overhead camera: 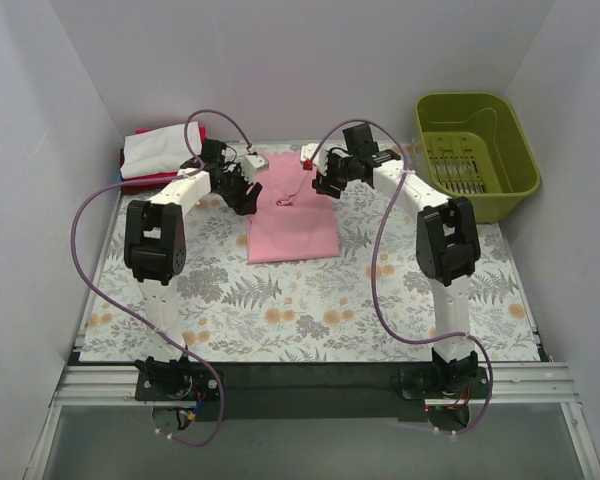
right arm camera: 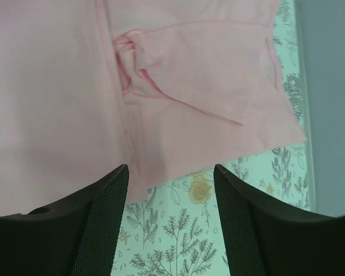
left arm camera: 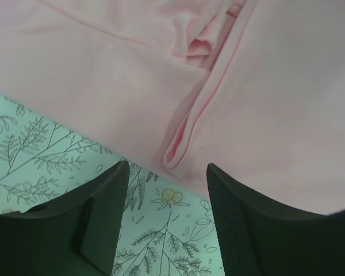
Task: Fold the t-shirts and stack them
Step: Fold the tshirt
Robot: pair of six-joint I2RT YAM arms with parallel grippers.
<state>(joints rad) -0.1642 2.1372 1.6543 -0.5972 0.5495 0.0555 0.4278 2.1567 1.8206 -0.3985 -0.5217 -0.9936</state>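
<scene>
Both jaw pairs stand apart and empty: the left gripper point(left arm camera: 167, 172) is at the left edge of the pink shirt point(overhead camera: 292, 225), the right gripper point(right arm camera: 171, 172) at its right edge. A pinch that takes only the top layer, or snags the floral cloth point(overhead camera: 280, 300) beneath, could pull the fold crooked. The shirt lies mid-table, a soft, limp rectangle with puckered sleeve tucks. White and red shirts point(overhead camera: 158, 155) sit far left.
</scene>
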